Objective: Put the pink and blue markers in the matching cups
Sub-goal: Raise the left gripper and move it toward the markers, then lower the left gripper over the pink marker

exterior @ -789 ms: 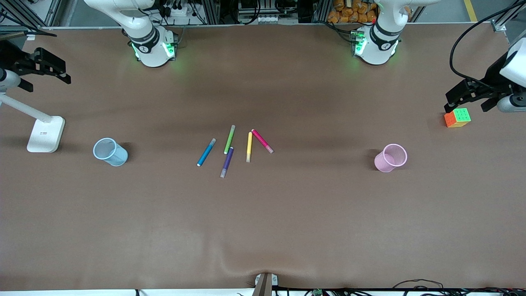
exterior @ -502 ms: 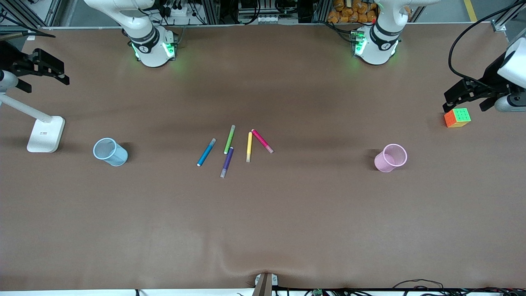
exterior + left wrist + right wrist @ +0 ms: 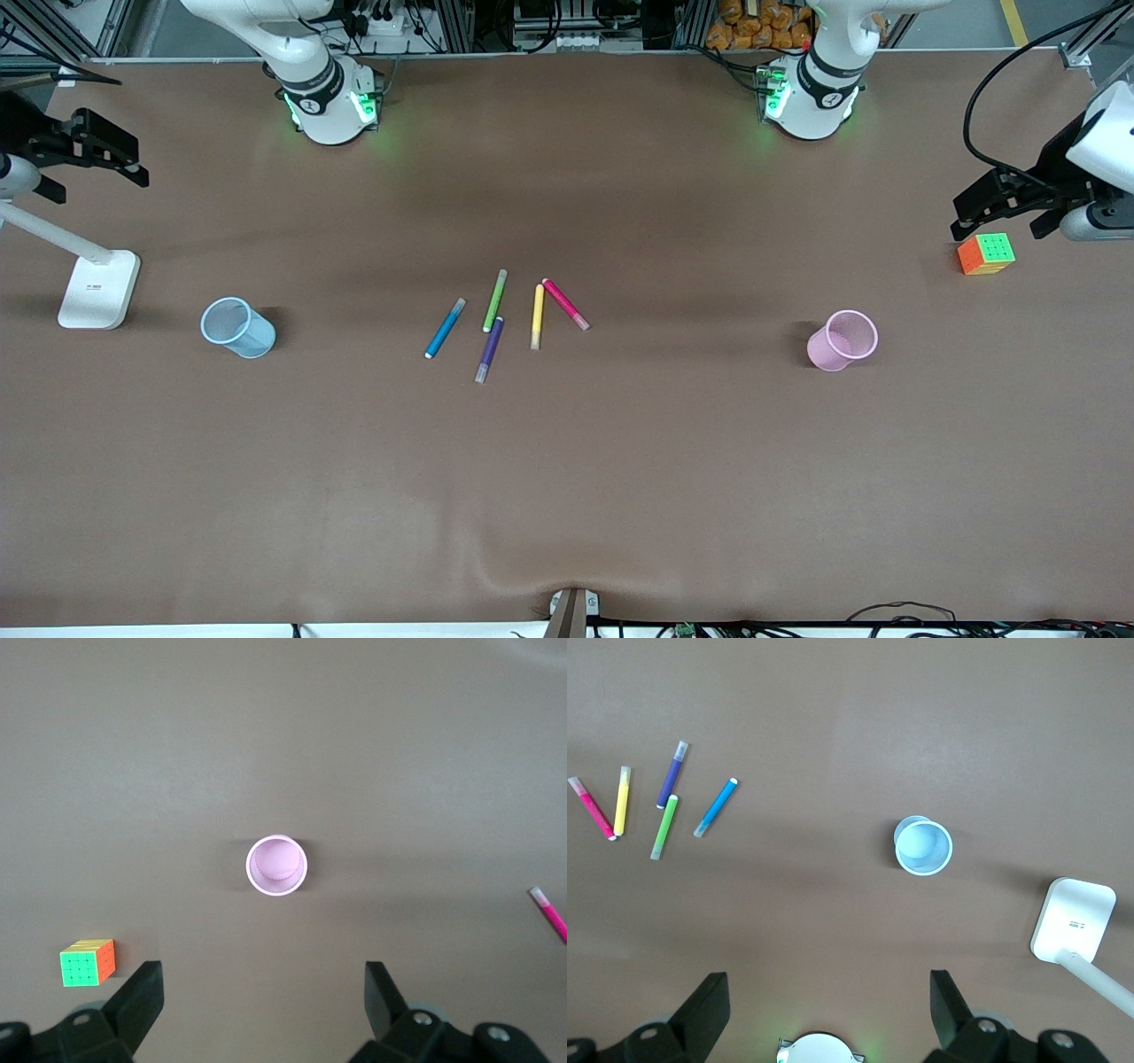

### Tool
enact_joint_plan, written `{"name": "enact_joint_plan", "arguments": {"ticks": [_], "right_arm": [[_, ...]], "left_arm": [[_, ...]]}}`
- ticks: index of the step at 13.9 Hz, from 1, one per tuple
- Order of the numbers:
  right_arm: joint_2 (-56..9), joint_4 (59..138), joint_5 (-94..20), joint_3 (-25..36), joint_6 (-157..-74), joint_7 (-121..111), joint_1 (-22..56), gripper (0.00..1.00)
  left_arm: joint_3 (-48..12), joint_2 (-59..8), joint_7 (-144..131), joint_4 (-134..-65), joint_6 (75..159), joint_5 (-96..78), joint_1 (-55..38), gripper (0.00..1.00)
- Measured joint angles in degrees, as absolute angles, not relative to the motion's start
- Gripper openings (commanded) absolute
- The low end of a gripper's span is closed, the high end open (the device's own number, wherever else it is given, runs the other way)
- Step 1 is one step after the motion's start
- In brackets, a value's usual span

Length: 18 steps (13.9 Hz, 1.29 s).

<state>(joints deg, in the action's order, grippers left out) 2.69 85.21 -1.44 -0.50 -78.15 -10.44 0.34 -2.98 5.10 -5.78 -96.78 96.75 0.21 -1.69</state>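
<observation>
The pink marker (image 3: 565,304) and the blue marker (image 3: 445,328) lie flat among other pens at the table's middle. The pale blue cup (image 3: 237,327) stands toward the right arm's end and the pale pink cup (image 3: 842,339) toward the left arm's end. Both cups are upright and empty. My left gripper (image 3: 999,221) is open and empty, high over the table near the cube. Its wrist view (image 3: 263,974) shows the pink cup (image 3: 276,865) and the pink marker's end (image 3: 549,914). My right gripper (image 3: 96,177) is open and empty, high over the lamp. Its wrist view (image 3: 828,979) shows the blue cup (image 3: 923,846), blue marker (image 3: 715,807) and pink marker (image 3: 592,808).
A green pen (image 3: 495,300), a yellow pen (image 3: 537,316) and a dark purple pen (image 3: 489,349) lie between the two markers. A colourful cube (image 3: 985,253) sits at the left arm's end. A white lamp base (image 3: 98,289) stands at the right arm's end.
The right gripper has drifted slightly outward toward its own end of the table, the left one slightly inward. The pens, cups, cube and lamp have not moved.
</observation>
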Motion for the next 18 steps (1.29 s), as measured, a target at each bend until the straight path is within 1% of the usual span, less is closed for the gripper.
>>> {"name": "enact_joint_plan", "arguments": {"ticks": [6,12,18], "right_arm": [[2.7,85.23,-1.38,-0.44,-78.15,-10.44,0.34,1.0],[2.7,85.3,-1.38,-0.25,-78.14,-10.43,0.34,1.0],[2.69,85.32,-1.39,-0.08,-78.11,-10.43,0.34,1.0]], "left_arm": [[-6.63,3.13,-12.3,-97.07,95.09,-0.01,-1.91,1.0],[-13.73,-0.08,-24.81,-97.09,95.47,-0.39,-2.13,1.0],[-20.52,-3.98,-39.42,-97.11,98.91,-0.43,-2.33,1.0]]}}
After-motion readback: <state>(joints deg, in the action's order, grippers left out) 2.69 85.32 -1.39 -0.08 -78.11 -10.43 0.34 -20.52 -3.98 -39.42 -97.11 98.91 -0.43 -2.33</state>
